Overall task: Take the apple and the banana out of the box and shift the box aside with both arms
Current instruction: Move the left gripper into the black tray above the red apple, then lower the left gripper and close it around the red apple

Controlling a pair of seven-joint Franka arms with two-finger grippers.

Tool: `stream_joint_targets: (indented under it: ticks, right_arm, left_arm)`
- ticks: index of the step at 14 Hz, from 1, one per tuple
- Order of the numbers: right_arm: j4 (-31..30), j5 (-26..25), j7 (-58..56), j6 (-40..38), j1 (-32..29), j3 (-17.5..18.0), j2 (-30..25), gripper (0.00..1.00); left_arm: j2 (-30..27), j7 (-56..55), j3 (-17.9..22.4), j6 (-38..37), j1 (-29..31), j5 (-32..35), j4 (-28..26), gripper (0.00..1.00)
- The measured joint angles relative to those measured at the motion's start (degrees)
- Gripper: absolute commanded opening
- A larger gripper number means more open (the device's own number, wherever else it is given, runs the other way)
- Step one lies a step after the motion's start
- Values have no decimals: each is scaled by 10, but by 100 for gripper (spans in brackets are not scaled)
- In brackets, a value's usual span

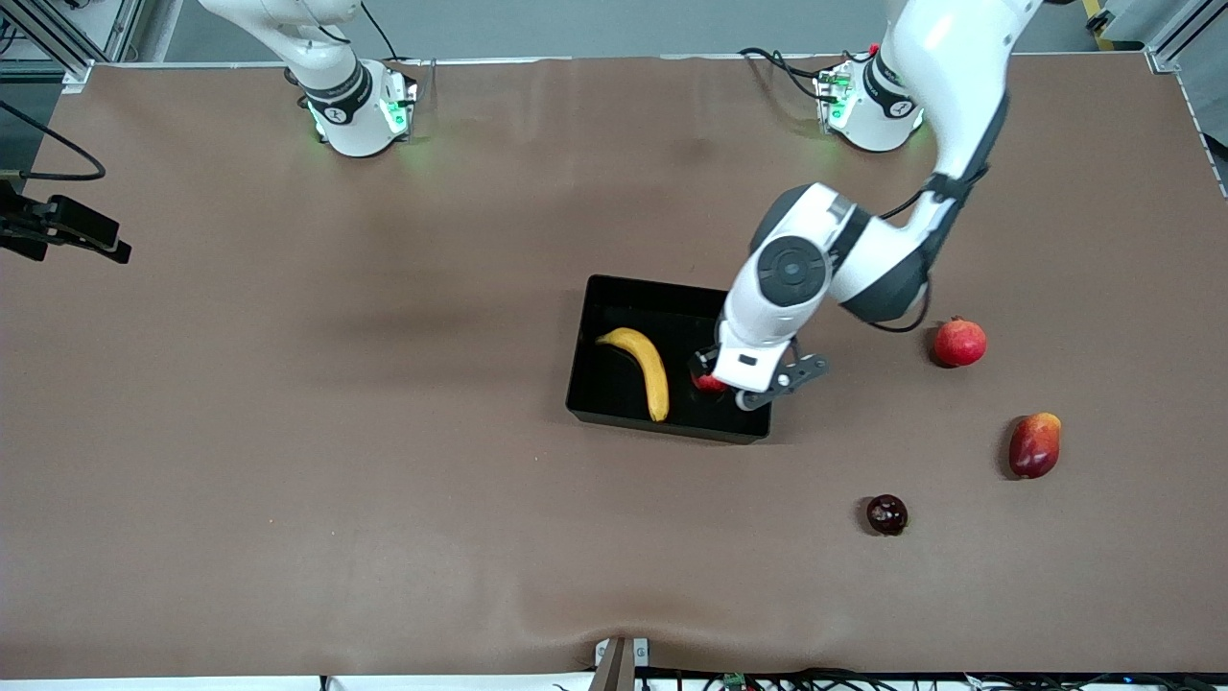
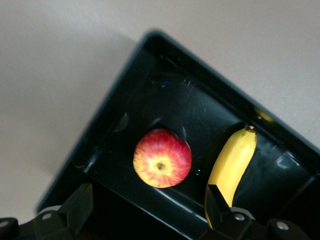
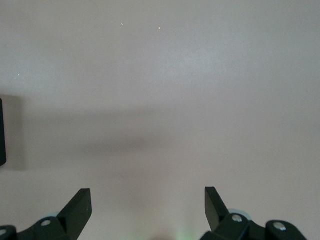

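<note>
Both fruits lie in the box [image 1: 614, 297]: apple [image 2: 162, 158] below the left claw [image 2: 150, 212] (fingers apart).

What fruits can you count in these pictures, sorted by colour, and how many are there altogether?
Yellow: 1, the banana in the black tray.
Red with yellow: 2, the apple in the tray and a longer fruit on the table.
Plain red: 1, the pomegranate.
Dark maroon: 1, a small round fruit.
Total: 5.

Front camera high, facing robots; left wrist close above tray [image 2: 125, 90].
</note>
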Motion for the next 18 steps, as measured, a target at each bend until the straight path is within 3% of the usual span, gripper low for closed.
stream_joint_targets:
  ticks: [18]
  right_arm:
    - [0,1,0,8,14,10,22,100]
  left_arm:
    - [75,-42,1,67,-14,58,-2,100]
